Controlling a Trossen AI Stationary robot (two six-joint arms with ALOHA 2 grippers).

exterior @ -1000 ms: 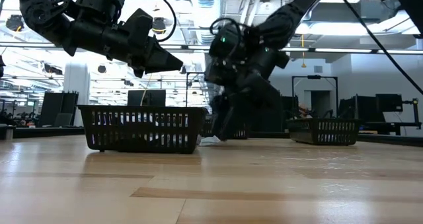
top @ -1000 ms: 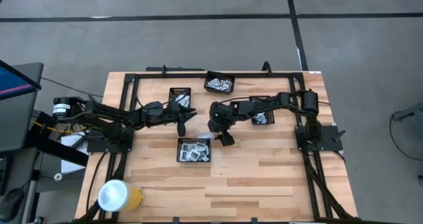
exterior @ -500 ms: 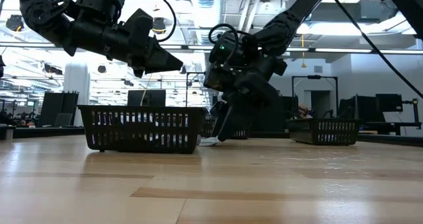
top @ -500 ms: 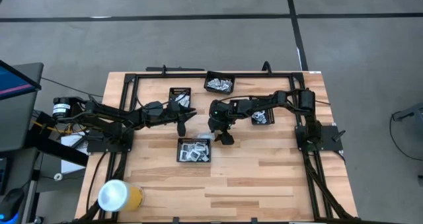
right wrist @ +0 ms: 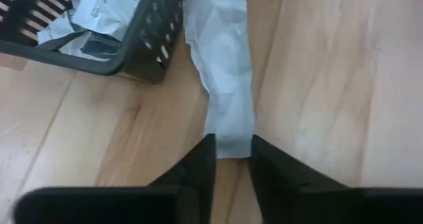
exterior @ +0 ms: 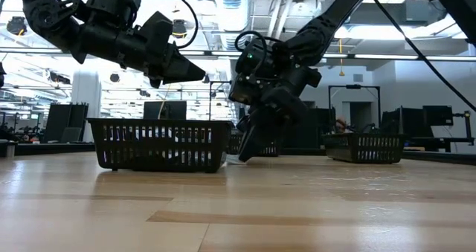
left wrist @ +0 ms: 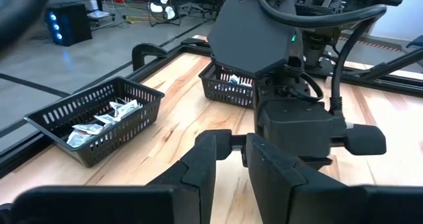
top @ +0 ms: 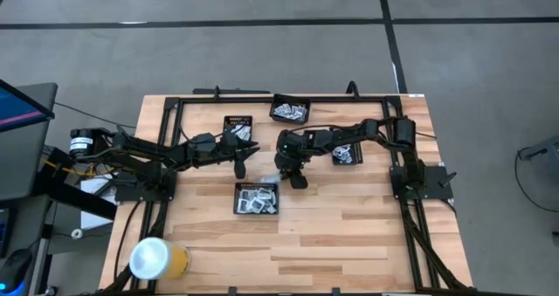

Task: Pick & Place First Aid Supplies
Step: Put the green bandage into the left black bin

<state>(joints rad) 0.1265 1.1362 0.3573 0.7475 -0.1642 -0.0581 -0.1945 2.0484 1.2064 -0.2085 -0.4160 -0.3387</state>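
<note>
A: Where was the packet at that moment?

B: A slim pale strip lay flat on the desk, just beside the outer wall of the middle tray, outside it. The right gripper was down at the strip's near end, its fingers drawn close with that end between them, not yet pinched.

A: How would you expect it to handle?

B: Light and limp, I judged. It was creased along its length and looked like thin paper or foil, so it would flop from one held end and could slide out of a shallow pinch. Being so flat, an edge or end was the only place to take hold; a grip further in from the end would have been safer.

A: And the left arm?

B: The left gripper hung above the desk between the trays, pointed toward the right arm. Its fingers stood a little apart with nothing between them.

A: What did the trays hold?

B: The middle tray had a jumble of white and silvery sachets. The far tray held a similar heap. A third tray under the right arm showed a few packets, and a fourth by the left arm held a few white ones.
</note>
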